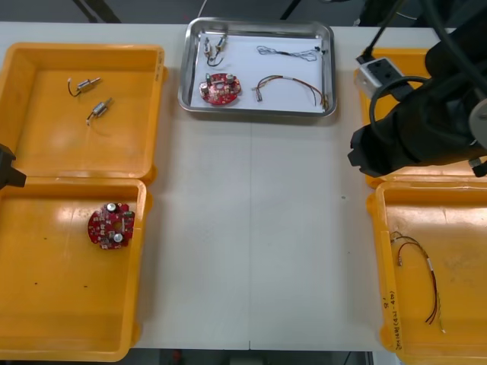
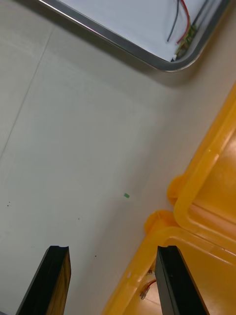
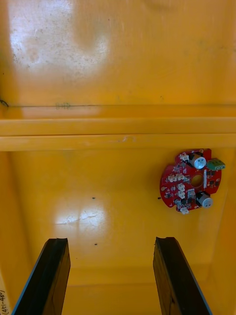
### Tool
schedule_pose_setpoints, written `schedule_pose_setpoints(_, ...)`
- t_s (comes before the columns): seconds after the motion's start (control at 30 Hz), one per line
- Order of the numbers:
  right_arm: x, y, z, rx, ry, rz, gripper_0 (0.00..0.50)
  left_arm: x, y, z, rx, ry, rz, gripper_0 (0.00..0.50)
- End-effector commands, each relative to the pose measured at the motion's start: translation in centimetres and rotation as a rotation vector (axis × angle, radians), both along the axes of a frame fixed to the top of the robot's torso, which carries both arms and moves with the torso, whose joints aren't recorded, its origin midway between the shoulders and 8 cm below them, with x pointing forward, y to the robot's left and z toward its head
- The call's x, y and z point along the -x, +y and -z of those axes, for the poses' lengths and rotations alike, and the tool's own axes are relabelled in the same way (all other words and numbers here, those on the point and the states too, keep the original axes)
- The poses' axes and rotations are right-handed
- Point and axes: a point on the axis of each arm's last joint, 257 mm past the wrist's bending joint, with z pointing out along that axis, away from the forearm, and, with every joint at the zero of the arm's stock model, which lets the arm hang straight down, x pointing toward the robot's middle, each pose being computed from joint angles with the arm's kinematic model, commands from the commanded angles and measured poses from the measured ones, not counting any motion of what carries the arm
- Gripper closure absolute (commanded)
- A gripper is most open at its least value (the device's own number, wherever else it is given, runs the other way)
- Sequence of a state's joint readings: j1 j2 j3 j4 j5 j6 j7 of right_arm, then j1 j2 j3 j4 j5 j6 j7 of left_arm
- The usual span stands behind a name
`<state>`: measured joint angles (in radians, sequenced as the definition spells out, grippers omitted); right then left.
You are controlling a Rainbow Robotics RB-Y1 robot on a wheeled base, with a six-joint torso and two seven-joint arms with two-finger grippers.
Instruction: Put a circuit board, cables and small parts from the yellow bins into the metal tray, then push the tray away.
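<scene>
the right pincer (image 2: 112,248) is open, its black fingers (image 2: 56,280) standing well apart with nothing between them, over the bare worktop (image 2: 73,147) at the inner rim of the near right bin (image 2: 142,275), one finger overlapping that rim. in that bin a thin red and dark cable (image 1: 422,277) lies loosely curved, its long axis running from the bin's far side toward its near side. beyond the fingers is a corner of the metal tray (image 2: 123,45), which sits at the far middle of the worktop with its long axis running left to right. on its white inside lie a round red circuit board (image 1: 221,88) at the near left, small metal parts (image 1: 214,46) at the far left, a black cable (image 1: 288,52) stretched left to right along the far side, and a red and yellow cable (image 1: 289,85) nearer the robot, arched and also lengthwise with the tray. the left pincer (image 3: 110,241) is open too and empty, above the near left bin (image 1: 46,304), where a second circuit board (image 3: 191,181) lies flat just beyond one finger. in the far left bin (image 1: 46,129) two further small metal parts (image 1: 84,84) lie apart, each aslant, their long axes running from near left to far right.
</scene>
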<state>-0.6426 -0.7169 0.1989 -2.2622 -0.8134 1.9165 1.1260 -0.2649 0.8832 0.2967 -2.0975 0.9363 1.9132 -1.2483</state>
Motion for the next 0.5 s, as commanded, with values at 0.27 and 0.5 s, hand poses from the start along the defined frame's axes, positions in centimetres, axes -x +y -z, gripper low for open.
schedule_pose_setpoints(0.27,0.6,-9.3,-1.7,-0.099,-0.024,0.254,0.0,0.4,0.0,-0.2,-0.001,-0.01,0.015,0.0)
schedule_pose_setpoints(0.5,1.9,-14.3,-1.7,-0.15,0.0,0.366,0.0,0.4,0.0,-0.2,-0.001,-0.01,0.015,0.0)
